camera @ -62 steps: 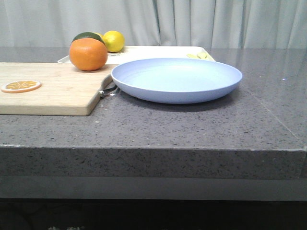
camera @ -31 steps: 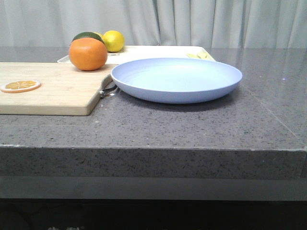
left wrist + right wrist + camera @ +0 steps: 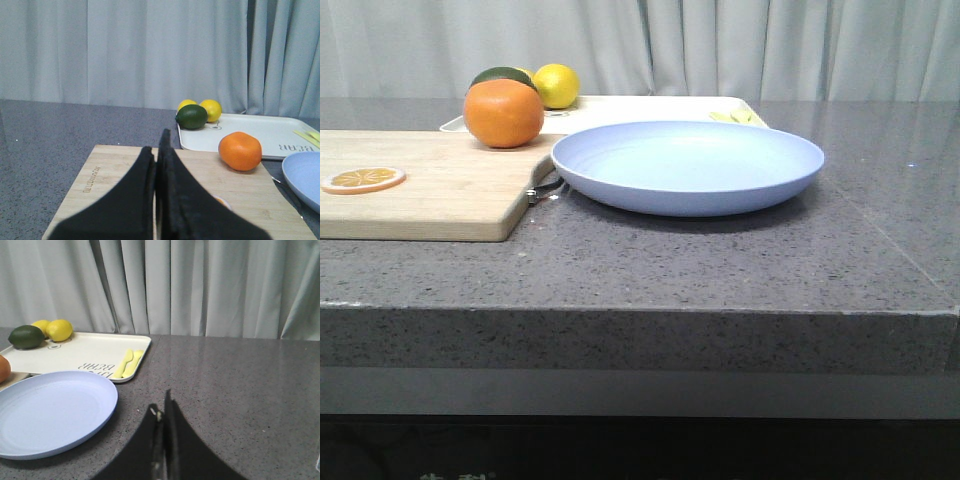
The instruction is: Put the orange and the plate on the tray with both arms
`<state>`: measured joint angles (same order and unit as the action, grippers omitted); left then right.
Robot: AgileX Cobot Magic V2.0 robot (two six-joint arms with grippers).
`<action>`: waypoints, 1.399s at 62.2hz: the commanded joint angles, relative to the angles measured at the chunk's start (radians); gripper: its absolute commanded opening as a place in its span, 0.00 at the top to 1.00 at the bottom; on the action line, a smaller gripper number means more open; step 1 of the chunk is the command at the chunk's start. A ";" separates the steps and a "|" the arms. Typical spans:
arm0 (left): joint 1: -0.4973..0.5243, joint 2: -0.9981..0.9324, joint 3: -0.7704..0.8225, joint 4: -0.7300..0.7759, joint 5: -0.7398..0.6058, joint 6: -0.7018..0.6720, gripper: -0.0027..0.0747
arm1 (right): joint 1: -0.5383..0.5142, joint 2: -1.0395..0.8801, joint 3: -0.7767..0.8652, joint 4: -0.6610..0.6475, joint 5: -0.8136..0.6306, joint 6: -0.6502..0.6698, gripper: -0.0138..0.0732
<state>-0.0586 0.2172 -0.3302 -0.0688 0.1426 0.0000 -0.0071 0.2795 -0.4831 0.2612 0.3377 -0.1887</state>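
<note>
Both the left gripper (image 3: 156, 150) and right gripper (image 3: 162, 412) have fingers clenched on nothing; the orange (image 3: 504, 113) sits on the cutting board (image 3: 430, 185), the plate (image 3: 688, 165) on the desk, the tray (image 3: 650, 106) at their 12 o'clock. Spread fingers wide first; straddle the orange's middle; pinch the plate's near rim.

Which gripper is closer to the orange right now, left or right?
Left. The left gripper hangs over the cutting board where the orange sits. The right gripper is beyond the plate, farther away.

open counter (image 3: 880, 200) right of plate (image 3: 688, 166), lemon (image 3: 557, 85) crowding tray (image 3: 650, 104) far-left corner
</note>
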 commanded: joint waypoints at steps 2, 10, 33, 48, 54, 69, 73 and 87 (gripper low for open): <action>0.000 0.171 -0.090 0.001 -0.077 0.000 0.99 | -0.002 0.156 -0.104 -0.017 -0.059 -0.002 0.91; 0.000 0.320 -0.114 0.040 -0.143 0.000 0.99 | -0.002 0.306 -0.152 -0.039 -0.066 -0.002 0.91; 0.000 0.387 -0.112 0.040 -0.220 0.000 0.79 | -0.002 0.380 -0.155 -0.039 -0.087 -0.002 0.57; 0.000 0.398 -0.111 0.040 -0.234 0.000 0.10 | -0.002 0.382 -0.155 -0.039 -0.080 -0.002 0.10; 0.000 0.416 -0.111 0.040 -0.245 0.000 0.08 | -0.002 0.382 -0.155 -0.039 -0.080 -0.002 0.11; 0.000 0.494 -0.116 0.014 -0.270 0.000 0.16 | -0.002 0.382 -0.155 -0.039 -0.080 -0.002 0.11; 0.000 0.531 -0.153 0.014 -0.219 0.000 0.16 | -0.002 0.382 -0.155 -0.039 -0.080 -0.002 0.11; -0.001 0.776 -0.454 0.014 0.014 0.000 0.16 | -0.002 0.382 -0.154 -0.039 -0.080 -0.002 0.11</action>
<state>-0.0586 0.9117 -0.6428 -0.0443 0.1399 0.0000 -0.0071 0.6563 -0.6013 0.2266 0.3321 -0.1887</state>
